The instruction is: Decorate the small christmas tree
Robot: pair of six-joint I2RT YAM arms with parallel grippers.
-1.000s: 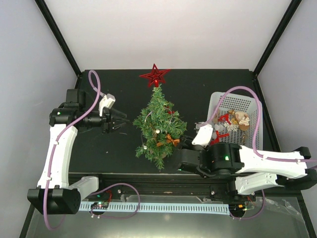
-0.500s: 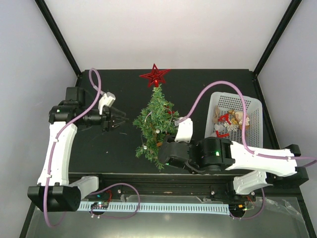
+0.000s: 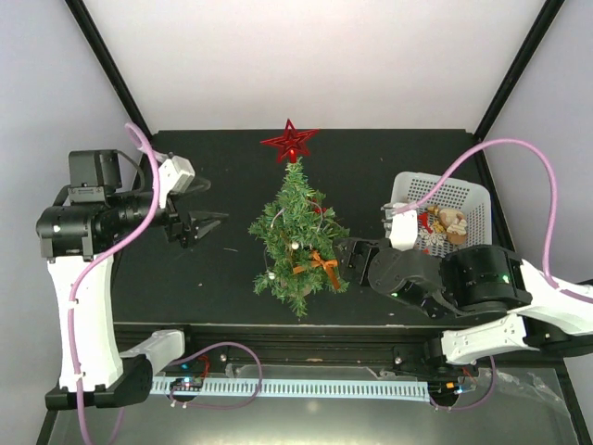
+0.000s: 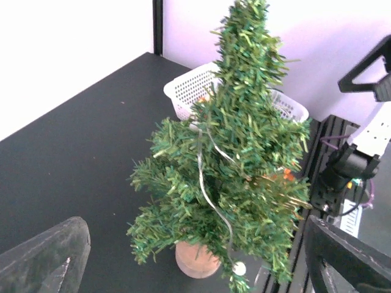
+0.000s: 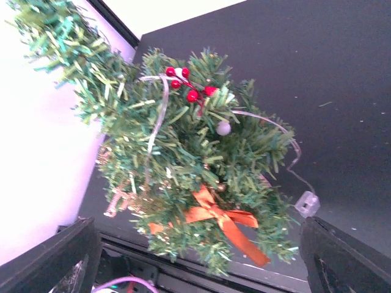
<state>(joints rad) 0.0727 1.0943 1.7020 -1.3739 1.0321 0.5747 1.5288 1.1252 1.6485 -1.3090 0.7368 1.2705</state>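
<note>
Just right of centre in the top view: right gripper (image 3: 345, 263) spread wide with nothing between the fingers, just beside the tree's right flank by the orange bow (image 5: 223, 217). Left of centre, left gripper (image 3: 204, 222) also spread and empty, apart from the tree and pointing at it.

The small christmas tree (image 3: 298, 236) stands upright mid-table (image 3: 389, 153) on its brown base (image 4: 195, 259), with a red star (image 3: 291, 142) on top. It carries the bow, red berries (image 5: 189, 82) and a silver cord (image 4: 204, 177).

My read is that it is light and tippy on that small foot. The bristly needles will give under the fingers and offer no firm hold. I'd steady it low on the trunk and load the branch tips gently.

The white basket (image 3: 468, 197), right of centre, is partly hidden by the right arm. It holds ornaments (image 3: 443, 222), red-and-white and tan; I can't tell what each one is.
</note>
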